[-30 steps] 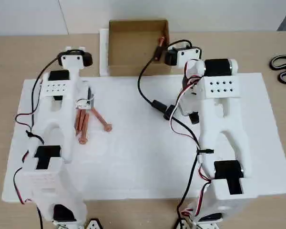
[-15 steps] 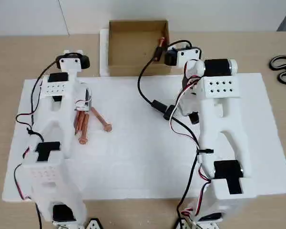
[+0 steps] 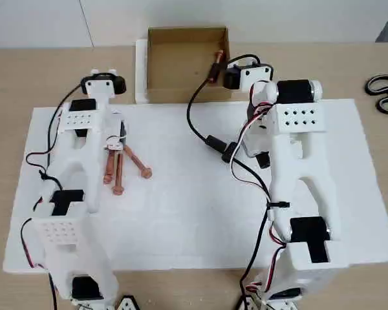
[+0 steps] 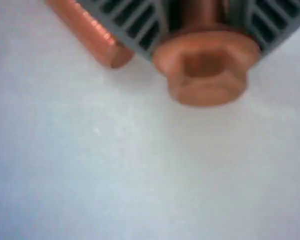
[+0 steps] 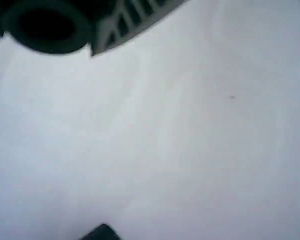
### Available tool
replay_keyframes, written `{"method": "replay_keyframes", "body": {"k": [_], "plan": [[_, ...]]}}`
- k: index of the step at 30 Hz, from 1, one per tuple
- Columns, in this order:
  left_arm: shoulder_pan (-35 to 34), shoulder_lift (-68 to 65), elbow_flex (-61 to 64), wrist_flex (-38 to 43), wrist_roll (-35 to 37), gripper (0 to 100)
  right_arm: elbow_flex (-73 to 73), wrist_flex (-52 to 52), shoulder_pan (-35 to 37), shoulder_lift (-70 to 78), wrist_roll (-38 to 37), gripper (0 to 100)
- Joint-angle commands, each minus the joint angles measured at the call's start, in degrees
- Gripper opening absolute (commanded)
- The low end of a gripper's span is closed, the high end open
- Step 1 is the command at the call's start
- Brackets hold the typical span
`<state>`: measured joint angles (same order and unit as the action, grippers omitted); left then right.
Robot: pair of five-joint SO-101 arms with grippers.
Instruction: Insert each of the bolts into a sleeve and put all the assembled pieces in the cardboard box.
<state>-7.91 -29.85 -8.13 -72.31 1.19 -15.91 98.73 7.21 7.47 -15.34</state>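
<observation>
My left gripper (image 3: 116,143) hangs low over the white foam sheet (image 3: 194,213), left of the middle. In the left wrist view its grey ribbed jaws (image 4: 202,20) are shut on a copper bolt (image 4: 206,67), whose hex head points toward the camera. That bolt (image 3: 118,174) lies along the sheet beside a second copper piece (image 3: 108,168). A third bolt (image 3: 138,163) lies slanted to their right. A copper rod (image 4: 85,30) passes beside the jaws. The cardboard box (image 3: 181,32) stands at the back with one copper piece (image 3: 216,63) against its right wall. The right arm (image 3: 297,116) stands over the sheet's right half.
Black scissors (image 3: 385,90) lie on the wooden table at the far right. A white foam strip (image 3: 140,71) runs along the box's left side. Black cables (image 3: 213,142) loop across the sheet between the arms.
The left arm has shifted a little to the right, and the bolt in its jaws has slid with it, away from the neighbouring copper piece. The right arm has stayed still.
</observation>
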Motion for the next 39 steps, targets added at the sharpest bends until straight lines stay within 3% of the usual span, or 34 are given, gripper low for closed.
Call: {"method": "replay_keyframes", "body": {"k": [1,18,28,33,39], "plan": [[-0.4,0.2,-2.5,0.4,0.4,1,-0.2,0.4,0.1,-3.5,0.5,0.4],[-0.4,0.3,-12.9,-11.0,0.0,1,-0.2,0.4,0.1,-3.5,0.5,0.4],[-0.4,-0.4,-13.1,-11.1,0.0,1,-0.2,0.4,0.1,-3.5,0.7,0.4],[-0.6,-0.4,-13.1,-11.3,0.0,8,-0.2,0.4,0.1,-3.5,0.7,0.4],[-0.5,-0.4,-13.1,-11.3,0.0,9,-0.2,0.4,0.1,-3.5,0.7,0.4]]}}
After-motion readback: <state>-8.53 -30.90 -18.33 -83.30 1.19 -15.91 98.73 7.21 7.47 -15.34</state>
